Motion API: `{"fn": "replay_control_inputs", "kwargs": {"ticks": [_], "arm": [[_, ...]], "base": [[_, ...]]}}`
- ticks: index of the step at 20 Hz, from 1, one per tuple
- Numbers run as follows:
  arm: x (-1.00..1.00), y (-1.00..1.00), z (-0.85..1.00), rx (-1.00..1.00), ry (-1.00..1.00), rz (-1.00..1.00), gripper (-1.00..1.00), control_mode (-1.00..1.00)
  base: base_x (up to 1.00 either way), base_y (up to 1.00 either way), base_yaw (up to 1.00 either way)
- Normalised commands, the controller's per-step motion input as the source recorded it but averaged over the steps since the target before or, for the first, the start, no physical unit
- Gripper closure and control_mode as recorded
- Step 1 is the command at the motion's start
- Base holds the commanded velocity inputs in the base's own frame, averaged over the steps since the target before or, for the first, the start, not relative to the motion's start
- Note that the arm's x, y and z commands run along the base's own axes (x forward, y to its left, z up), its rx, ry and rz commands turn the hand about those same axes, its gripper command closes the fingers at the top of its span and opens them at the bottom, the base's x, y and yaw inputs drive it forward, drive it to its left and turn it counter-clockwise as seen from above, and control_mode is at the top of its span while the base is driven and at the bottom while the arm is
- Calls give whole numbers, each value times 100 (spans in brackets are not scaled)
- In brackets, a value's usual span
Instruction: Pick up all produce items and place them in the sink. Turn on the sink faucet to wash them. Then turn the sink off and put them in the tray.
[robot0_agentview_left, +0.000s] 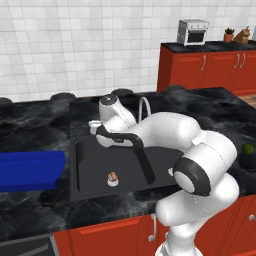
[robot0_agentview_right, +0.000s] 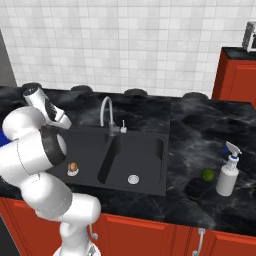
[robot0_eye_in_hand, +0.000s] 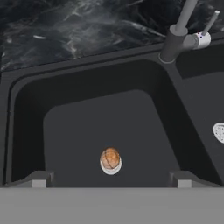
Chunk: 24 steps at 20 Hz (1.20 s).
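The tan-brown produce piece (robot0_eye_in_hand: 110, 158) lies on the round drain of the left basin of the black sink (robot0_eye_in_hand: 26, 109); it also shows from the base (robot0_agentview_left: 113, 176) (robot0_agentview_right: 73, 167). My gripper (robot0_eye_in_hand: 110, 180) hangs open above that basin. The piece is below it, between the two fingertips (robot0_eye_in_hand: 39, 179) and apart from them. The dark green ball (robot0_agentview_right: 207, 174) (robot0_agentview_left: 247, 149) rests on the counter right of the sink. The silver gooseneck faucet (robot0_agentview_left: 144, 107) (robot0_agentview_right: 106, 112) (robot0_eye_in_hand: 175, 39) stands behind the basin divider. The blue tray (robot0_agentview_left: 30, 170) sits on the counter left of the sink.
A white spray bottle (robot0_agentview_right: 228, 175) stands beside the green ball. The right basin's drain (robot0_agentview_right: 133, 178) is bare. My own arm (robot0_agentview_left: 165, 132) arches over the left basin. A toaster oven (robot0_agentview_left: 193, 31) and a potted plant (robot0_agentview_left: 229, 34) sit on the far red cabinets.
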Motion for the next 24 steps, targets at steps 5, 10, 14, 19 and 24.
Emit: {"fn": "replay_control_inputs", "kwargs": {"ticks": [5, 10, 14, 19, 24], "arm": [[-47, 8, 35, 0, 0, 0, -100, -100], [-67, 0, 24, 0, 0, 0, -100, -100], [-72, 0, 8, 0, 0, 0, -100, -100], [-64, -9, 0, -3, 0, 0, -100, -100], [-40, -25, 0, 0, 8, 0, -100, -100]], "base": [[0, 0, 0], [0, 0, 0], [0, 0, 0], [0, 0, 0], [0, 0, 0]]}}
